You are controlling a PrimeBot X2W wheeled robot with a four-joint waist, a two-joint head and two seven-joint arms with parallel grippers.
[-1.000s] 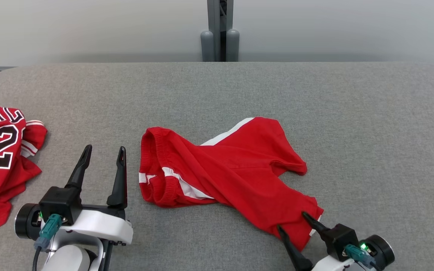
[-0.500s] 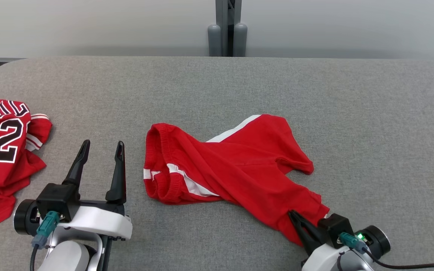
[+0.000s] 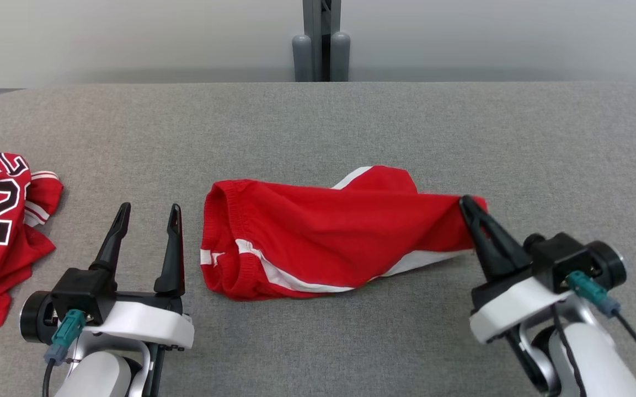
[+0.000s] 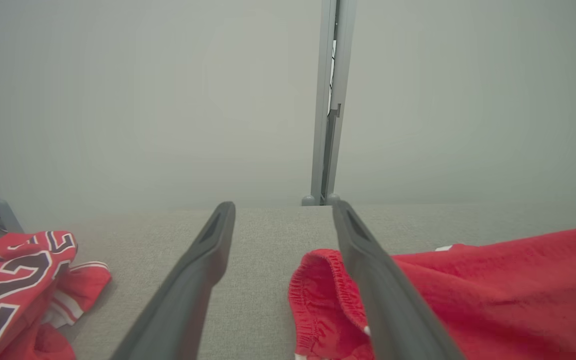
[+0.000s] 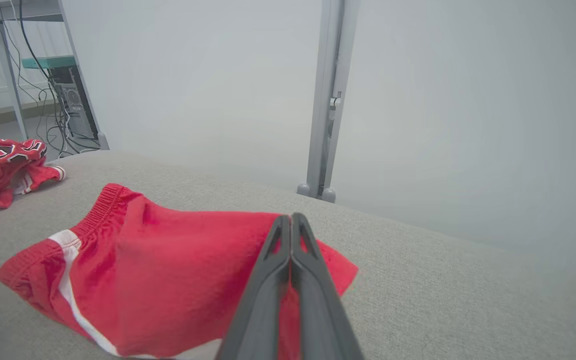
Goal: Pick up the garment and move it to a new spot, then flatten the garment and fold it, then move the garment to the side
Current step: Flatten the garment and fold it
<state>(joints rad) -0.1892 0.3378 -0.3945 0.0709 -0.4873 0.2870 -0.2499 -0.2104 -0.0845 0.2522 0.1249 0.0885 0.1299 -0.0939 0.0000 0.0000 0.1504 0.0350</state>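
Right gripper (image 3: 465, 203) fingers (image 3: 488, 242) clamped the red shorts (image 3: 306, 237), lifting one leg.

The left gripper (image 3: 149, 207) is sitting low on the left, its two dark fingers spread wide, pointing forward and gripping nothing. The right gripper (image 3: 466, 201) is angling inward from its pale forearm, fingers pressed together, pinching a corner of the red shorts (image 3: 318, 231).
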